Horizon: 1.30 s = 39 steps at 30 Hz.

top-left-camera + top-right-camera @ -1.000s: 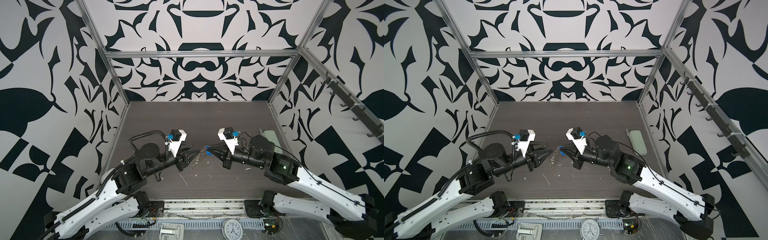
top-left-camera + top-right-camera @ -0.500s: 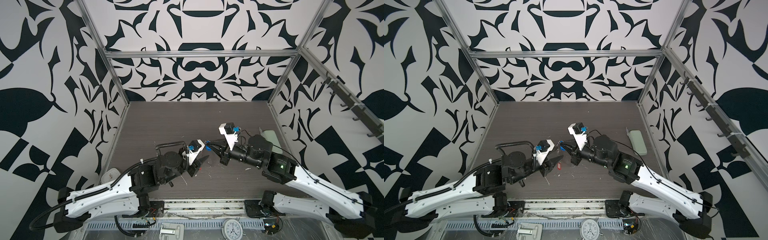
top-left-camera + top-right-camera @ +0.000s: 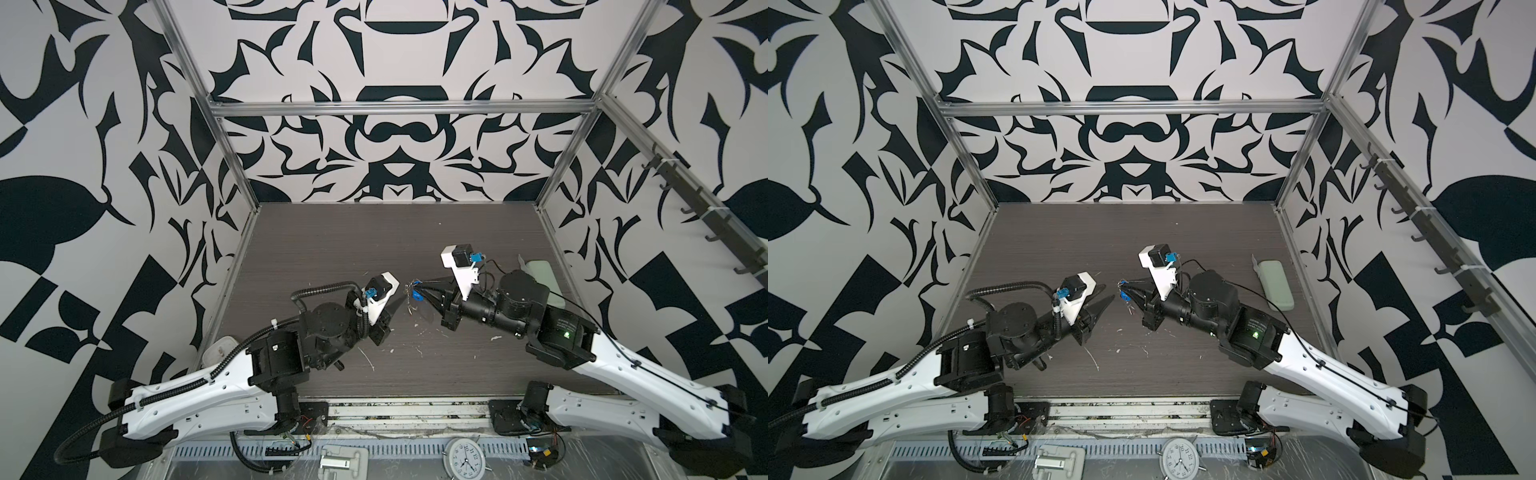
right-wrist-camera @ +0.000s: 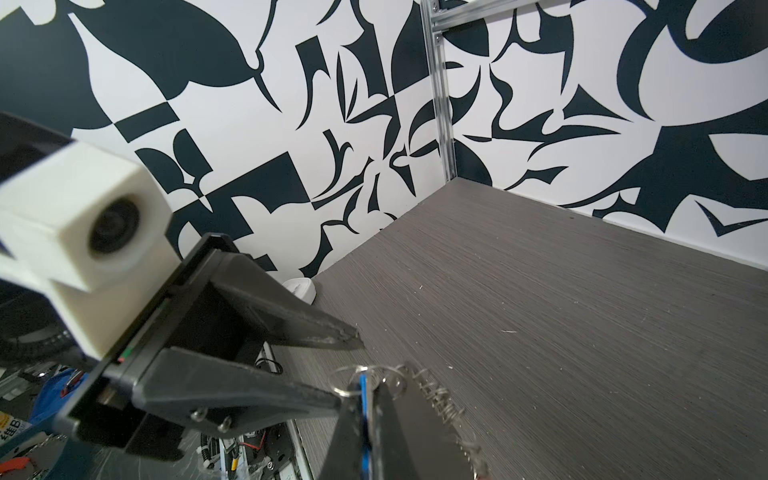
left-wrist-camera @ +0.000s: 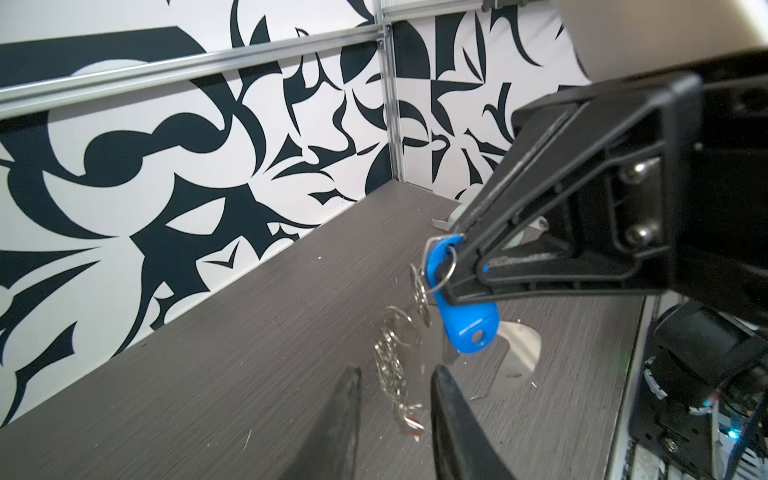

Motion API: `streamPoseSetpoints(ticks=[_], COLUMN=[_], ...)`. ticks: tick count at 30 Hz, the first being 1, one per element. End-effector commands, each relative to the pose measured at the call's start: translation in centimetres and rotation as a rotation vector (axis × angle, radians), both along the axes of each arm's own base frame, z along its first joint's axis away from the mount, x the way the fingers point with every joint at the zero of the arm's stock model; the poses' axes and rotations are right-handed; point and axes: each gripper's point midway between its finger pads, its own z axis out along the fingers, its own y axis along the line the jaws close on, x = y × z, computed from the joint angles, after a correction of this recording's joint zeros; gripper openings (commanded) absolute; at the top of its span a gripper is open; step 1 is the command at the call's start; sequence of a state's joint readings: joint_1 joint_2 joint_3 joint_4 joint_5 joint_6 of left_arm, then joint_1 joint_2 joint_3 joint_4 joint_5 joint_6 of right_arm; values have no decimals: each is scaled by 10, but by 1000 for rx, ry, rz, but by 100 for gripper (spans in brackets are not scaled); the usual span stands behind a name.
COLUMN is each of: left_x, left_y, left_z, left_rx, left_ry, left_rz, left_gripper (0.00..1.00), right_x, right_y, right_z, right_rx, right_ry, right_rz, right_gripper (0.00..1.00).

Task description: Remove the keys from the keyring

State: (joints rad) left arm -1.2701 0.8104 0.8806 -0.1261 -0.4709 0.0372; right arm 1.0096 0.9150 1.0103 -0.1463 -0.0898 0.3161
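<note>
While right end effector clamps blue key, keyring hangs down.

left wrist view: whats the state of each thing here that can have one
right tool, shut on the blue-tagged key
left tool, open, holding nothing
blue-tagged key, clamped by its tag, held in the air
keyring, dangling beside the blue-tagged key
red-tagged key, at the keyring's low end, blurred; attachment unclear
</note>
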Motion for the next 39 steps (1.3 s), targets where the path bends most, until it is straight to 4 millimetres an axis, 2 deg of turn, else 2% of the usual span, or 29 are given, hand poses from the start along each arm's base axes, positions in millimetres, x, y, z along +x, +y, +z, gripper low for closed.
streamPoseSetpoints(ticks=[1,10,16,27,33,39], left_x=[-9,-13,-2,10,14,15], left_y=[-5,-13,-16,-11,-4,-6], left_z=[29,38,36,33,33,32], left_rx=[-77,-88,-45,-20,-17,-8], left_ry=[-33,-65,-97,-116,-114,-117], left_rz=[-64,-101,-45,33,73,69], left_gripper=[36,30,25,27,33,31], right_x=[-2,-3,-5,-9,-10,-11], right_y=[-3,-4,-2,-3,-4,-3], right_z=[24,24,25,28,28,29], right_rx=[83,86,93,104,110,111], right_ry=[-41,-38,-34,-32,-33,-32], right_rz=[-2,0,10,22,26,32], right_gripper=[0,0,0,0,0,0])
